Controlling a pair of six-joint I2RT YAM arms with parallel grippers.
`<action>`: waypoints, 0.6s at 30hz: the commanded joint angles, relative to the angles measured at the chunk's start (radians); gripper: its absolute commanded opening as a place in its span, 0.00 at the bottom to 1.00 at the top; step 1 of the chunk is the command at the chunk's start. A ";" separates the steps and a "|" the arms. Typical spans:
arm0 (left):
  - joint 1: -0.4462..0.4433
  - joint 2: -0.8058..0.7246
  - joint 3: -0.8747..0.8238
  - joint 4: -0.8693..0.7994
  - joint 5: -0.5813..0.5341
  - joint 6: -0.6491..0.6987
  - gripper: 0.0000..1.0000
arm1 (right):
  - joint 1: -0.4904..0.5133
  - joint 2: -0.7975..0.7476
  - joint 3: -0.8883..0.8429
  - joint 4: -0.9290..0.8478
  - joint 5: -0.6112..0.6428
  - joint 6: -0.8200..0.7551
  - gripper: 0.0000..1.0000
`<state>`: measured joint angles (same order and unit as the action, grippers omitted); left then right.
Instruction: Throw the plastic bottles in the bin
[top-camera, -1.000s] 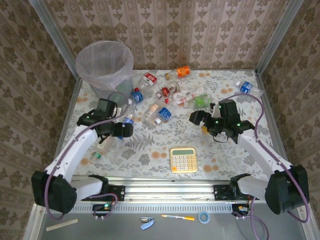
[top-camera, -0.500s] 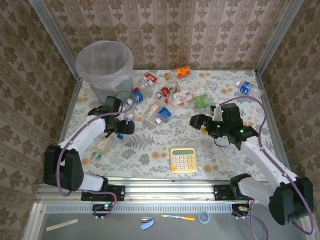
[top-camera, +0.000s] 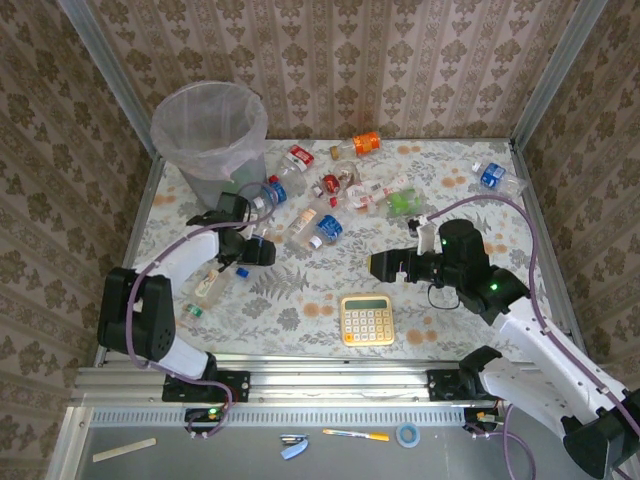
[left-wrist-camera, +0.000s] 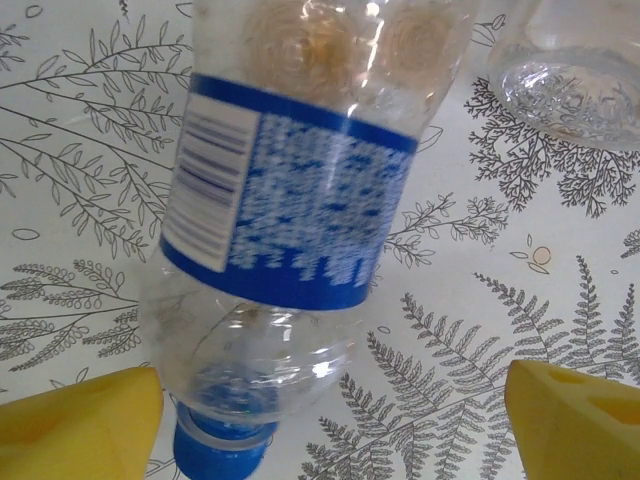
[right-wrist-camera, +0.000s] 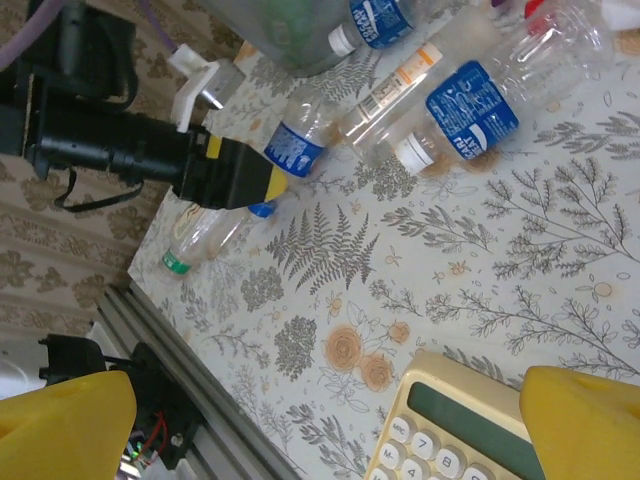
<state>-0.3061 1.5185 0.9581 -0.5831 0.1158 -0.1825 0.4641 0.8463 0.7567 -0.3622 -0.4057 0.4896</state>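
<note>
Several plastic bottles lie scattered across the back of the table, to the right of the grey bin. My left gripper is low over a clear bottle with a blue label and a blue cap. In the left wrist view my left gripper is open and straddles the bottle's neck end. One yellow fingertip is close beside the bottle and the other is well apart. My right gripper hangs open and holds nothing, above the table behind the calculator.
A yellow calculator lies near the front middle. A bottle with a green cap lies at the front left. One blue-labelled bottle sits at the far right, an orange one by the back wall.
My left gripper has shifted right onto the blue-labelled bottle and its jaws have narrowed a little. The right arm has swung left and nearer, toward the calculator.
</note>
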 joint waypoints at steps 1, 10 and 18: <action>0.002 0.018 -0.008 0.025 0.015 -0.005 0.87 | 0.010 0.000 0.031 -0.040 0.049 -0.049 1.00; -0.005 0.053 -0.022 0.049 -0.001 -0.002 0.77 | 0.010 0.014 0.017 -0.005 0.038 -0.024 1.00; -0.027 0.072 -0.029 0.063 0.009 0.003 0.69 | 0.011 0.019 0.015 -0.012 0.041 -0.020 1.00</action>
<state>-0.3202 1.5745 0.9413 -0.5240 0.1154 -0.1825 0.4694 0.8597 0.7609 -0.3710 -0.3878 0.4736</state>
